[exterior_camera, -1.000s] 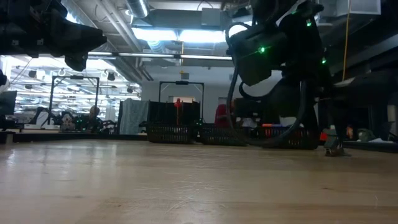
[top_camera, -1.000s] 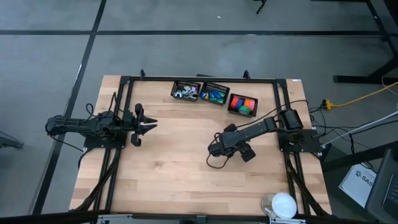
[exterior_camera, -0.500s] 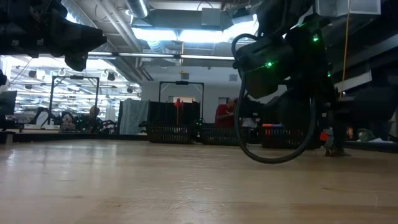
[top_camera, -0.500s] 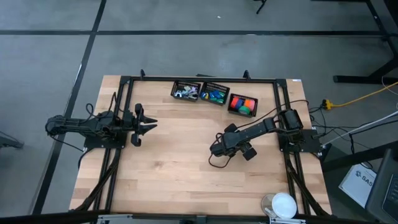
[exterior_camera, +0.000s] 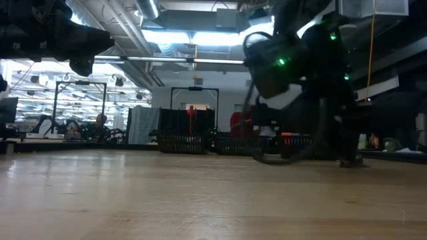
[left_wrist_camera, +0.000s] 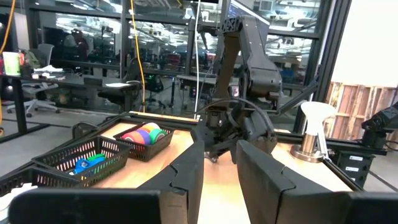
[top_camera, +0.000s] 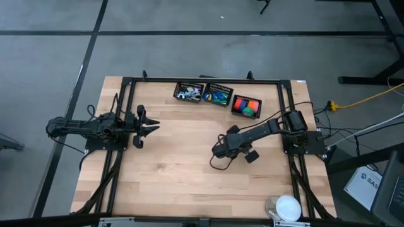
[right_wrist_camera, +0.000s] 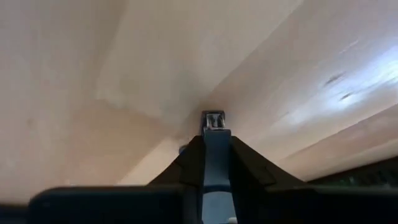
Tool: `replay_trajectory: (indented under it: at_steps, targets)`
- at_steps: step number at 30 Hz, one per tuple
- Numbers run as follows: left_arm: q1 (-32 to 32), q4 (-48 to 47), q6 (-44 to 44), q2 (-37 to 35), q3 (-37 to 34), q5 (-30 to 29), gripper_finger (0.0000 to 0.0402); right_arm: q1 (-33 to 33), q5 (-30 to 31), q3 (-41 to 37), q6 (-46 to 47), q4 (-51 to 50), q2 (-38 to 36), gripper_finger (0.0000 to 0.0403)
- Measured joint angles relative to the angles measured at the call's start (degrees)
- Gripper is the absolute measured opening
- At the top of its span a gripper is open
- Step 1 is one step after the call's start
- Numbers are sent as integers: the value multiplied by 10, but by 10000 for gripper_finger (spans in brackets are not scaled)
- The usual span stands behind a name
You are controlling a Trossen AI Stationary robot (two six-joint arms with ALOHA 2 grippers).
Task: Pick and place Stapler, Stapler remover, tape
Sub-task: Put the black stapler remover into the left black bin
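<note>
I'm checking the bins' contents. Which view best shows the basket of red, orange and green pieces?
The high view: it looks straight down into the basket, showing its colours unblocked. The left wrist view shows it at an angle, with coloured pieces inside. The low view shows only its side wall, partly behind the right arm. The right wrist view shows the table and a held object.

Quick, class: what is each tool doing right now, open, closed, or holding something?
Left tool: open, empty, hovering at the table's left side.
Right tool: holding a dark, metal-tipped object between its fingers, near the table's middle.
</note>
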Motion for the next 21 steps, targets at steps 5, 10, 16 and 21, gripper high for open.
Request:
replay_trajectory:
  at_steps: [5, 10, 16, 21]
  targets:
    - [0, 0, 0, 0, 0, 0, 91, -10, -28, 45, 20, 9, 0, 48]
    - [0, 0, 0, 0, 0, 0, 91, -25, -58, 92, 18, 37, 0, 48]
    - [0, 0, 0, 0, 0, 0, 91, -46, -92, 137, -8, 104, 0, 48]
    - [0, 0, 0, 0, 0, 0, 91, -72, -122, 161, -13, 171, 0, 48]
